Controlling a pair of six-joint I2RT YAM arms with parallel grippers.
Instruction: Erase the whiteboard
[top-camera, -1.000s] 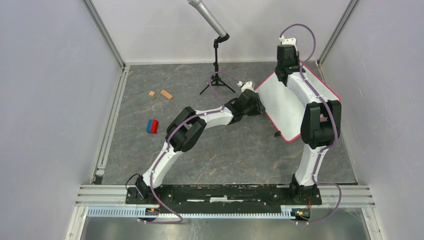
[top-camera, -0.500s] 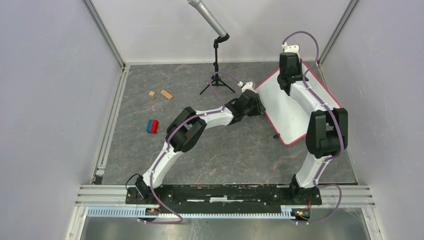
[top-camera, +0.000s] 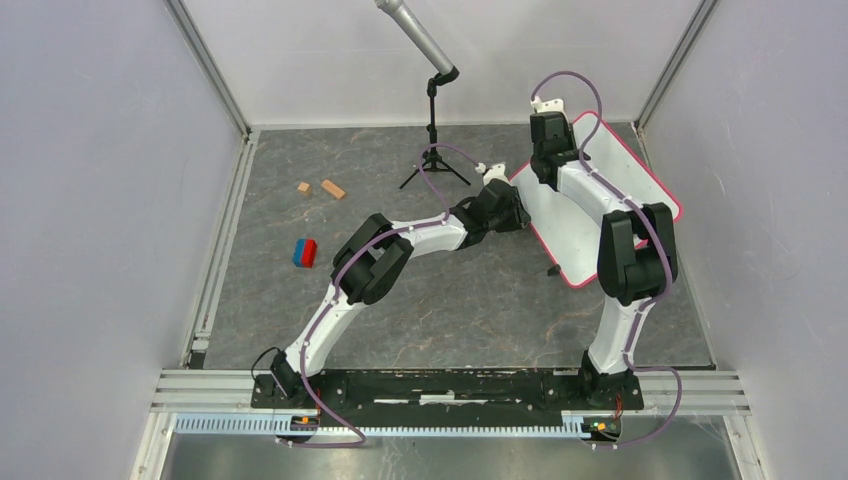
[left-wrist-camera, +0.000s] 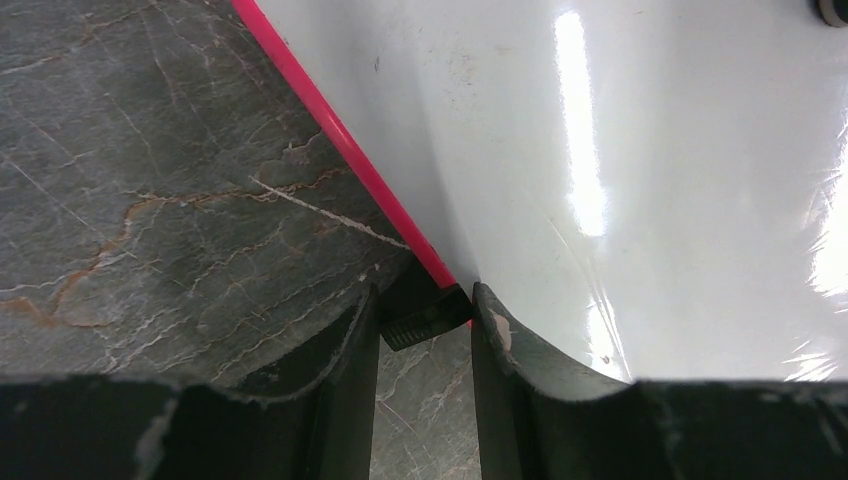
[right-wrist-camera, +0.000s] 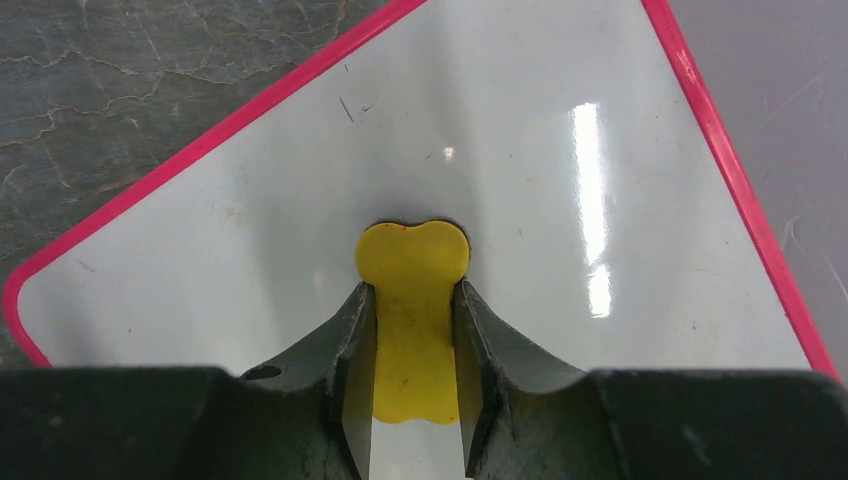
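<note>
grey table (top-camera: 450, 300), one whiteboard (top-camera: 556, 212): left hand (left-wrist-camera: 425, 302) clamps its edge, right hand (right-wrist-camera: 412, 296) clamps one yellow piece (right-wrist-camera: 412, 258).

— What does the black tripod stand (top-camera: 434, 165) sit on?
— A dark grey marbled tabletop (top-camera: 450, 310) with rusty veins. The stand carries a tilted grey cylinder (top-camera: 415, 35).
— And around the tripod?
— A pale lilac back wall (top-camera: 300, 60) close behind it. A matching left wall (top-camera: 90, 200) and right wall (top-camera: 780, 200) stand well off to either side. An aluminium rail (top-camera: 222, 240) edges the tabletop to its left.
— The light?
— Soft and even across the walls.
</note>
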